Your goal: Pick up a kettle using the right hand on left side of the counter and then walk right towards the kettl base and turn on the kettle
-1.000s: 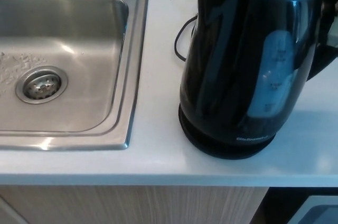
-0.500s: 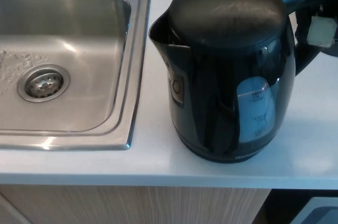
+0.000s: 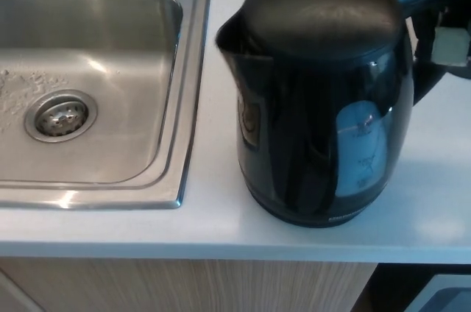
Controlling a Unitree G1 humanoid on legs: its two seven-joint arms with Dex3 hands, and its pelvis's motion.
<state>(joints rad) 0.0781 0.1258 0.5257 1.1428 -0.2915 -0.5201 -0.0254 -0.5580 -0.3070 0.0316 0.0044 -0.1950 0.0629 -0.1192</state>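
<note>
kettle stood upright near counter front edge, right of sink | right hand at handle, grip unclear

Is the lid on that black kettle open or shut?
Shut. The kettle's lid lies flat across the top with no gap showing, and the kettle stands upright on the counter beside the sink.

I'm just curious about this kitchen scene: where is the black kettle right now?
In the head view, the black kettle stands on the white counter, right of the steel sink, near the counter's front edge.
</note>
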